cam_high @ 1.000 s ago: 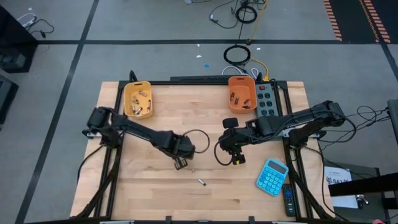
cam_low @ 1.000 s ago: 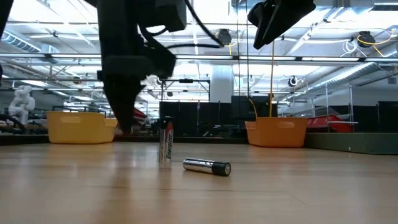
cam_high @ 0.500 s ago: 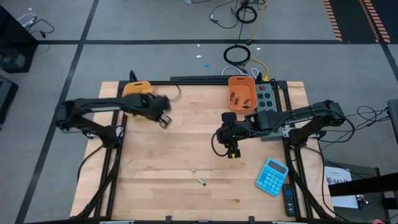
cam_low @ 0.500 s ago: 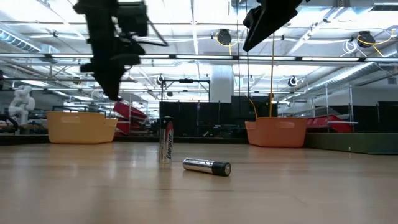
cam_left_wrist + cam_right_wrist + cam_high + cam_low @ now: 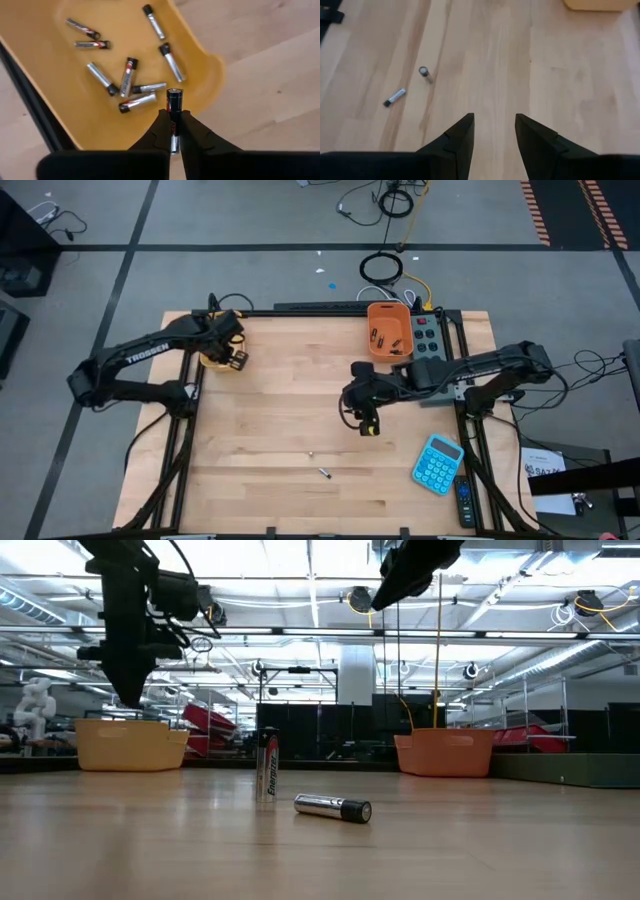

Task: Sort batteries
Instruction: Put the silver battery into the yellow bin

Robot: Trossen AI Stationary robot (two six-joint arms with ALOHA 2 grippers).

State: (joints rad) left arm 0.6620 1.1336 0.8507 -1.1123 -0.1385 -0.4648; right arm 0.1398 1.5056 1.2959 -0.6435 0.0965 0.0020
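Fingers of the left gripper (image 5: 173, 131) are pinching a light, stiff, slippery AA battery (image 5: 174, 106) mid-body above the yellow bin (image 5: 45, 95); right gripper (image 5: 493, 131) is hanging spread, empty.

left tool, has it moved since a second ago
Yes. The left tool went from mid-table near the two loose batteries to above the yellow bin, holding a battery.
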